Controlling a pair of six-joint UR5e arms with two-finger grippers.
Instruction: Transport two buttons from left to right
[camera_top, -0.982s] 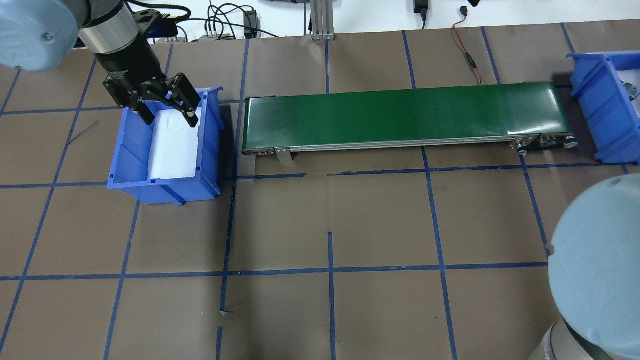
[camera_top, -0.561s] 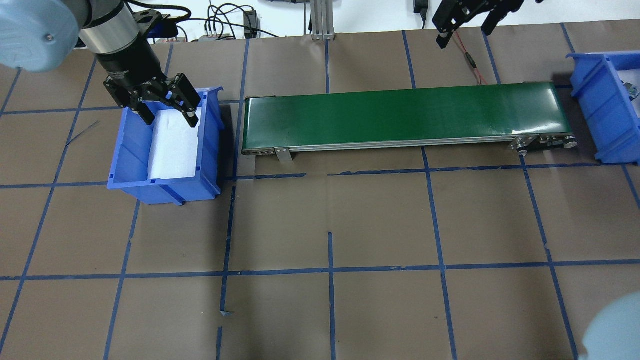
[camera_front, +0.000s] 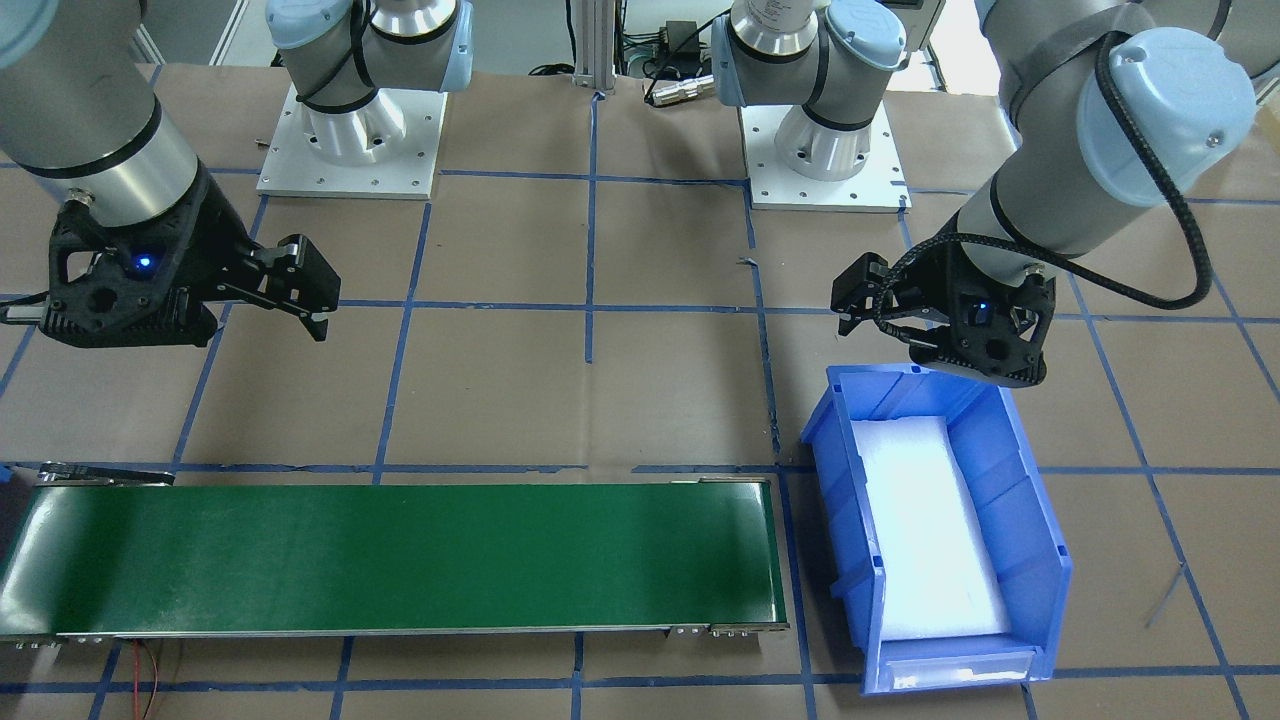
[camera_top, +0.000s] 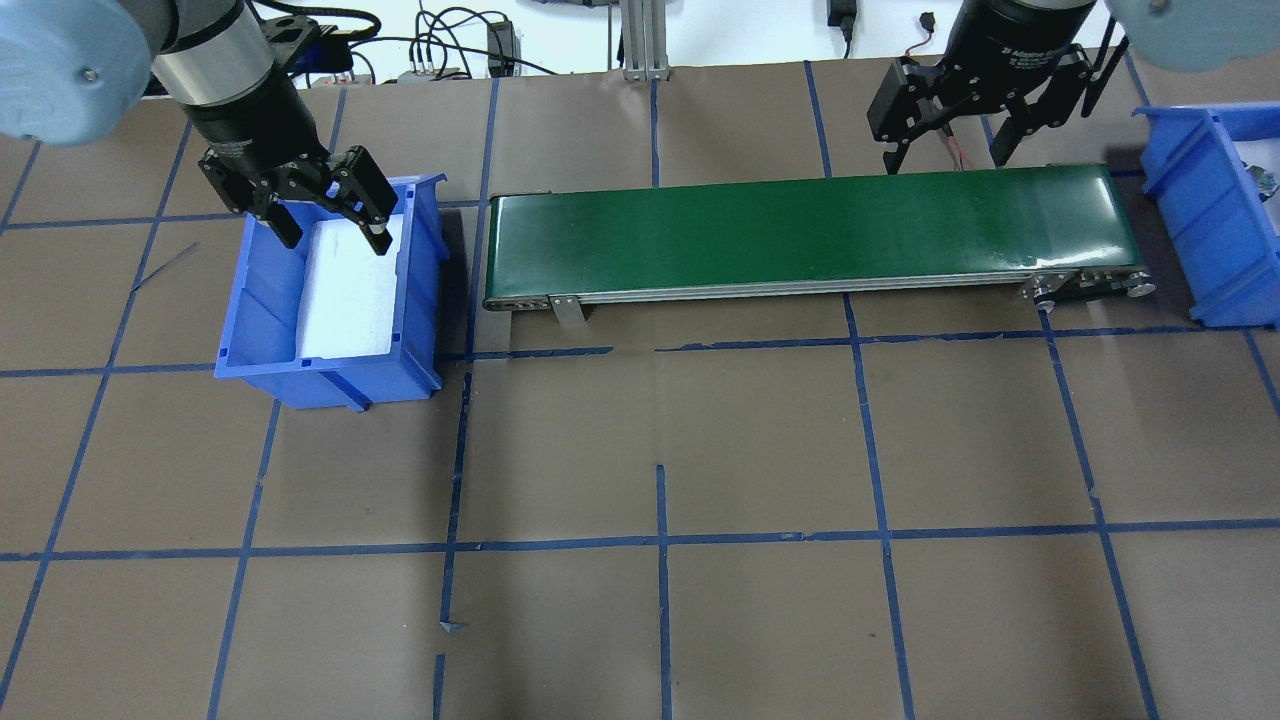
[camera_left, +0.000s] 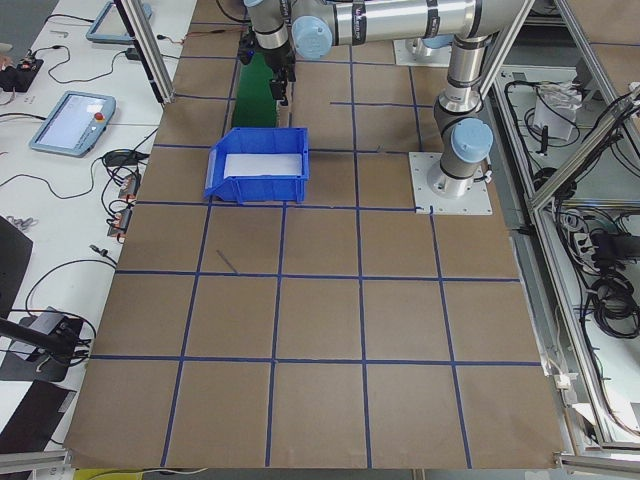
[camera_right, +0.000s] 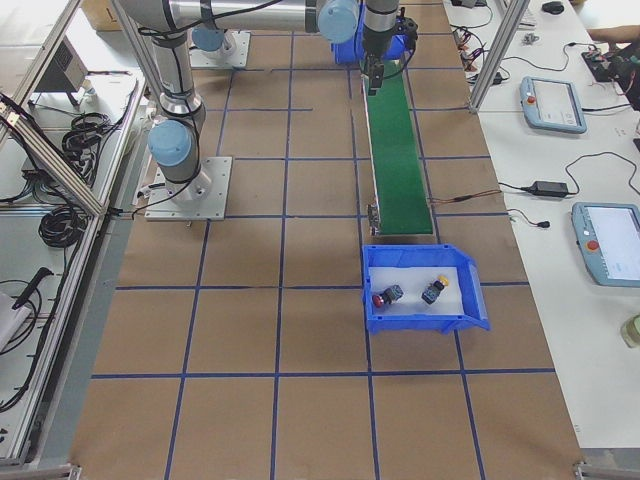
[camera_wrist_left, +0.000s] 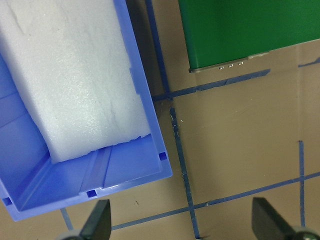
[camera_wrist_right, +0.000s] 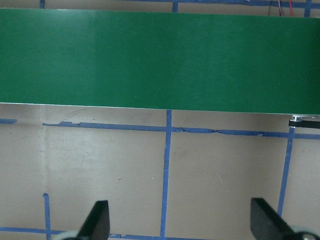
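Observation:
The red-capped button (camera_right: 381, 297) and the yellow-capped button (camera_right: 434, 291) lie in the right blue bin (camera_right: 470, 300), seen in the exterior right view. Only the bin's left part (camera_top: 1205, 200) shows overhead. My left gripper (camera_top: 328, 222) is open and empty, hovering by the near right corner of the left blue bin (camera_top: 260, 310). That bin holds only white foam (camera_top: 345, 290). My right gripper (camera_top: 944, 150) is open and empty, above the table just on the near side of the green conveyor belt (camera_top: 800, 230). The right wrist view shows the bare belt (camera_wrist_right: 160, 55).
The conveyor runs between the two bins. A red cable (camera_top: 930, 100) lies behind the belt. Brown paper with blue tape lines covers the table (camera_top: 660, 450). The arm bases (camera_front: 350, 130) stand on the robot's side.
My right arm drew back to the near side of the belt. My left gripper stayed in place by the left bin, still open.

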